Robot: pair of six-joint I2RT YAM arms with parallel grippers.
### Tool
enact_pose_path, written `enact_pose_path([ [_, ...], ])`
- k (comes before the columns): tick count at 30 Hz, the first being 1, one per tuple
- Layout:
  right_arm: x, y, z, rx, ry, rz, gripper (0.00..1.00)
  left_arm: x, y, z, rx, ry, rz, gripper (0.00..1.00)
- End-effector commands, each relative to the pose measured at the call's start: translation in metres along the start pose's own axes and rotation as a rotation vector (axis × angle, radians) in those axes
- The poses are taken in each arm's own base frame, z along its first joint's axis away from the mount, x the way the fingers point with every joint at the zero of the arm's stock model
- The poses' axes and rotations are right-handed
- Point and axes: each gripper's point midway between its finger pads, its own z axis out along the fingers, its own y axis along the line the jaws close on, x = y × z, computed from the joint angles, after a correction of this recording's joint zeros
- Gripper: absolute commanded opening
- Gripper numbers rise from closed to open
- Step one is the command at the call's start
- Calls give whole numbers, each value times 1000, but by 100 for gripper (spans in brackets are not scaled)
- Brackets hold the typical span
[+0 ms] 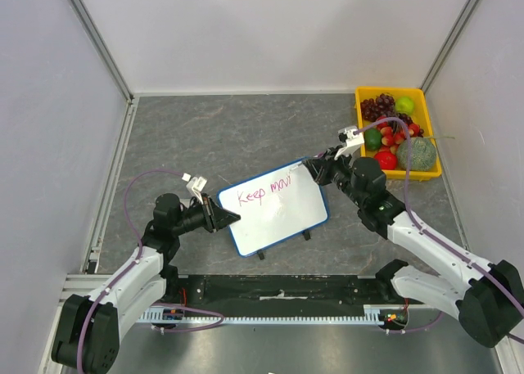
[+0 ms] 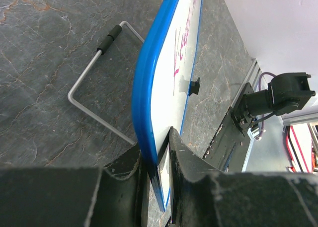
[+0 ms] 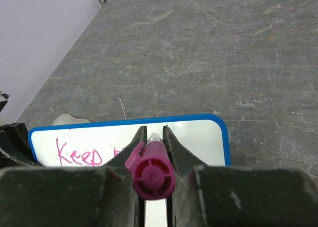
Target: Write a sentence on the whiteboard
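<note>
The whiteboard (image 1: 274, 208), white with a blue rim, stands tilted on the table in the top view. Magenta lettering (image 1: 266, 189) on it reads "Keep" followed by part of a second word. My left gripper (image 1: 232, 219) is shut on the board's left edge; the left wrist view shows the blue rim (image 2: 144, 93) pinched between the jaws. My right gripper (image 1: 313, 168) is shut on a magenta marker (image 3: 154, 172), held at the board's upper right area. The board (image 3: 198, 137) and "Keep" (image 3: 79, 155) show in the right wrist view. The marker tip sticks out past the fingers.
A yellow tray (image 1: 430, 171) of fruit sits at the far right. The board's wire stand (image 2: 94, 73) rests on the grey table behind the board. A pale pad (image 3: 67, 119) lies beyond the board's far edge. White walls enclose the table.
</note>
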Motion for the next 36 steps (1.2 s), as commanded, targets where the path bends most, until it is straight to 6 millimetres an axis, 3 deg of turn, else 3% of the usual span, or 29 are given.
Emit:
enact_pose_path([
  [1,-4,-2,-6,5,-19,-11,0,-8,11,0,-45,-45,86,2],
  [15,24,-15,0,26,27,-6,0,-7,11,0,-43,-42,87,2],
  [26,38,-14,-12,9,67,-2,0,-8,11,0,-41,-42,88,2],
  [36,26,-14,-9,17,33,-1,0,-8,11,1,-43,-43,88,2],
])
